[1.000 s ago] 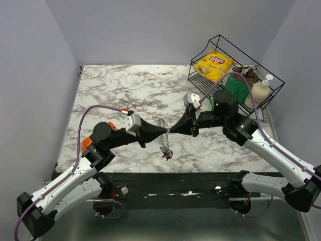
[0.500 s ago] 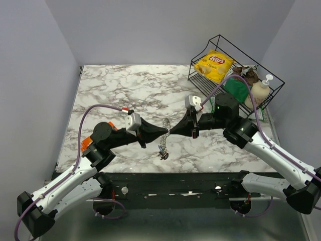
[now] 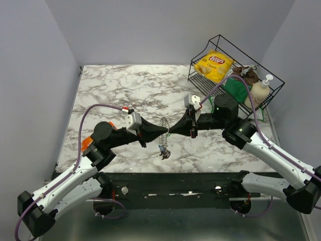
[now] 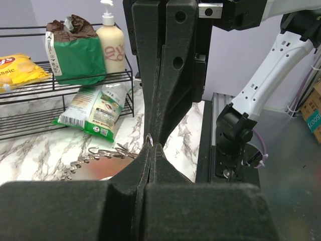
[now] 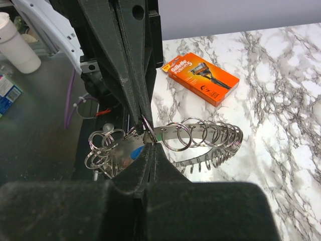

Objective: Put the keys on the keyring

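The keyring (image 3: 162, 134) is a silvery metal strip loop carrying several small split rings. It hangs between my two grippers above the marble table, its low end with a dark cluster (image 3: 164, 153) well above the table. My left gripper (image 3: 166, 131) and right gripper (image 3: 173, 130) meet tip to tip, both shut. In the right wrist view my right gripper (image 5: 152, 145) pinches one split ring of the keyring (image 5: 200, 131), with the left fingers (image 5: 131, 75) right above. A blue key head (image 5: 133, 152) shows behind the tips. In the left wrist view my left gripper (image 4: 150, 146) pinches a thin ring; more rings (image 4: 100, 153) hang left.
A black wire basket (image 3: 220, 42) at the back right holds a yellow chips bag (image 3: 214, 64), a green bag (image 4: 75, 55) and a lotion bottle (image 3: 261, 89). A snack packet (image 4: 95, 110) lies by the basket. An orange razor box (image 5: 203, 78) lies on the table's left side.
The keyring still hangs from the two shut grippers. Both gripper tips have stayed in about the same place.
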